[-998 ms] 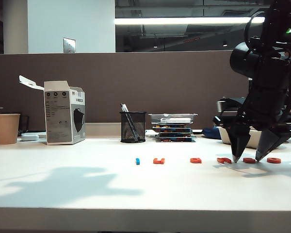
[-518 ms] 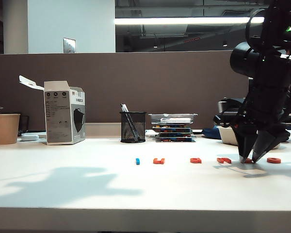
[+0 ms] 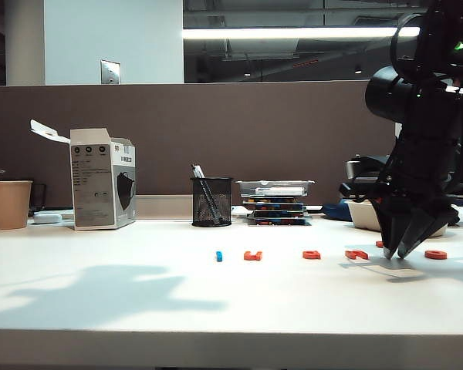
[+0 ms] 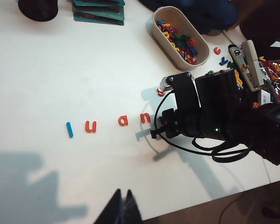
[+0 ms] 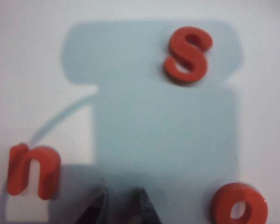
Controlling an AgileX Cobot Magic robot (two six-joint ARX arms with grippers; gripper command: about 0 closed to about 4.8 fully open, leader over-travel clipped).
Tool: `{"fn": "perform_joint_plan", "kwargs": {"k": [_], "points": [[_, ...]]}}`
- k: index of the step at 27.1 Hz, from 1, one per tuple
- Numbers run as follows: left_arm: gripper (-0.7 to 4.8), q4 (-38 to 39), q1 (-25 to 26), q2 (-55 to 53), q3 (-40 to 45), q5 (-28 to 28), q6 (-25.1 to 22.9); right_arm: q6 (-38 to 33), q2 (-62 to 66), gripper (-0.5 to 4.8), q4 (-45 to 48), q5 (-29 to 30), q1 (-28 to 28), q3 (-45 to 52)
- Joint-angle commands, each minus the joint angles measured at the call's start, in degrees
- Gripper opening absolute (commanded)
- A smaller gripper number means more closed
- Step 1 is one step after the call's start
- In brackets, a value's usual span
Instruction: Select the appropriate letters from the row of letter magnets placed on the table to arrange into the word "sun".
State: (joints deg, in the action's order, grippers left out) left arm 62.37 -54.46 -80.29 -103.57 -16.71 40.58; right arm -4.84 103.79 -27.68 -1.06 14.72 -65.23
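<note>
Red s lies clear of right gripper, fingers narrowly apart, empty, between n, o: recentre over s, then close. Left gripper hangs near table edge, fingers together.

On the white table a row of little flat letters lies: a blue l, then red u, a, n. The red s and o lie flat nearby.
</note>
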Motion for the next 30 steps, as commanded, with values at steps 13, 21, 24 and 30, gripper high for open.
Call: {"fn": "perform_joint_plan", "kwargs": {"k": [13, 21, 24, 30], "points": [[-0.05, -0.3, 0.0, 0.2, -0.2, -0.1, -0.1, 0.8, -1.0, 1.22, -7.0, -0.3, -0.1, -15.0], [-0.05, -0.3, 0.0, 0.2, -0.2, 0.0, -6.5, 2.1, -1.2, 1.73, -9.9, -0.4, -0.4, -25.3], [-0.05, -0.3, 0.0, 0.2, -0.2, 0.0, -6.5, 1.7, 1.2, 2.6, -11.6, -0.6, -0.5, -25.3], [-0.05, -0.3, 0.0, 0.2, -0.2, 0.0, -6.5, -1.8, 9.2, 2.75, -10.6, -2.0, -0.6, -25.3]]}}
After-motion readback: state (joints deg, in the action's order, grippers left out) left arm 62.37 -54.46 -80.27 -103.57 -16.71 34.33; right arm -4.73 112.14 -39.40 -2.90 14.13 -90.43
